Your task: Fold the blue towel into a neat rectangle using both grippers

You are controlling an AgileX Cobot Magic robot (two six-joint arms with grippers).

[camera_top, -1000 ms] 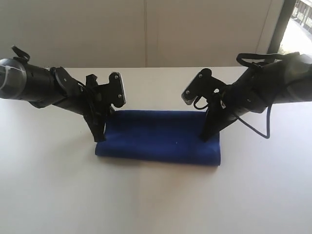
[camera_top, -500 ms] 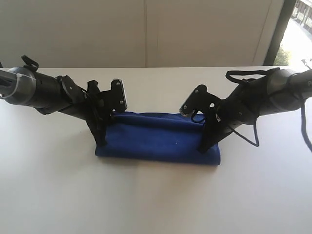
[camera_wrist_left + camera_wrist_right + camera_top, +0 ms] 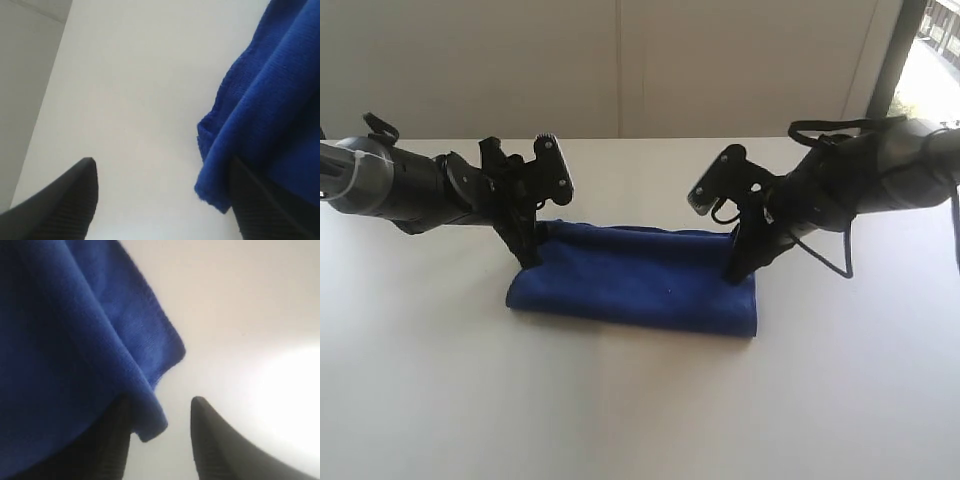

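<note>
The blue towel (image 3: 635, 285) lies folded as a long band on the white table (image 3: 640, 400). My left gripper (image 3: 528, 255) points down at the towel's far left corner, and my right gripper (image 3: 738, 270) at its far right corner. In the left wrist view the left gripper (image 3: 162, 195) is wide open over bare table, with a towel (image 3: 270, 100) corner draped against one finger (image 3: 265, 210). In the right wrist view the right gripper (image 3: 160, 435) is open, and a towel (image 3: 65, 340) corner hangs over one finger (image 3: 112, 445) without being pinched.
A pale wall (image 3: 620, 70) rises behind the table's far edge. A dark window frame (image 3: 895, 60) stands at the back right. A black cable (image 3: 840, 262) loops under the right arm.
Both grippers have gone from shut to open and let go of the towel's corners. The towel has settled flatter and shifted slightly left.
</note>
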